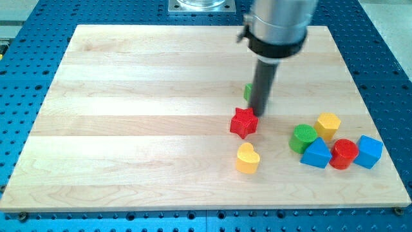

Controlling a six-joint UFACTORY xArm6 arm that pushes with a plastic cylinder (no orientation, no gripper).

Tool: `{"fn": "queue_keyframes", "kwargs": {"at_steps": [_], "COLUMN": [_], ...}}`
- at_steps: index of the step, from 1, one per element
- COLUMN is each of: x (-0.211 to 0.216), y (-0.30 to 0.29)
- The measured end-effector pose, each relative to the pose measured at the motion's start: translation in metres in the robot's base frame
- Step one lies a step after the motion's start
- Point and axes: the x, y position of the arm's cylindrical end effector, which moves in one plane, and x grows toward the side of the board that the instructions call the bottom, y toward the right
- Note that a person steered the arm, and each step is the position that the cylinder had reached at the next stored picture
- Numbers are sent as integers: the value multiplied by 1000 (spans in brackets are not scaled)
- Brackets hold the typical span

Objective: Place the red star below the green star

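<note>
My end effector is a bare dark rod with nothing to clench or release. My tip (260, 114) sits touching or just beside the upper right edge of the small red plastic star block (244, 122), which lies near the middle of the pale wooden surface (129, 129).

I judge the red star light, rigid and quick to slide on smooth wood. Its points will likely make it spin if I push off-centre, so I would press against a notch in line with its middle.

The rod hides most of the green block (247, 91) behind it. Only a sliver shows at the rod's left, and I cannot confirm its star shape. Whether my tip truly touches the red star is also unclear.
</note>
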Motion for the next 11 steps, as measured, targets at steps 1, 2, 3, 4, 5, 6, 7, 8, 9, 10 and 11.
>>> {"fn": "queue_keyframes", "kwargs": {"at_steps": [1,2,3,4,5,6,7,8,9,10,11], "x": [-1,-1,9,68,97,97,78,58,18,16,29], "y": [-16,-20,-92,-125,-88,-57,-36,-34,-24,-23,-24]}}
